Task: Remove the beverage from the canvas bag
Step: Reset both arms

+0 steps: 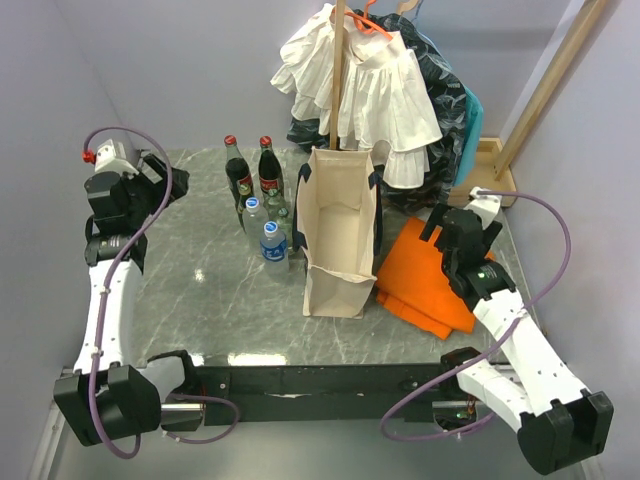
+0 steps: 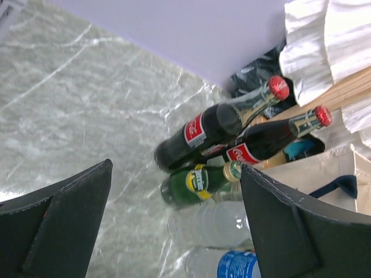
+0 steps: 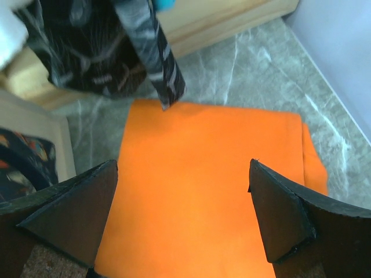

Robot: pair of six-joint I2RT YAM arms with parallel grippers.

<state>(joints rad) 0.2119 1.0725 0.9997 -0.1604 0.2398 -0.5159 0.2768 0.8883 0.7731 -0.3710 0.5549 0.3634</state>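
canvas bag [image 1: 338,235] upright, mouth open, inside hard to make out. orange cloth [image 1: 430,275] flat just right of bag. right gripper [image 3: 182,168] above the cloth, jaws wide, empty. left gripper [image 2: 175,169] well left of bag, jaws wide, empty. beverage bottles [image 1: 262,205] clustered just left of bag.

The table [image 1: 200,290] under me is grey-green marble veined with white. The canvas bag [image 1: 340,250] is cream-beige, its strap handles [image 2: 336,188] dark navy. Near the table's right edge the folded cloth [image 3: 203,191] is plain bright orange. Toward the far edge, two cola bottles [image 2: 214,130] are near-black with red caps and red-and-white labels. The bottle beside them [image 2: 194,182] is green with a yellow label, and a clear water bottle [image 1: 273,243] wears blue. The ruffled garment [image 1: 385,90] beyond is white. My left fingers [image 2: 64,231] and my right fingers [image 3: 290,214] are matt black.
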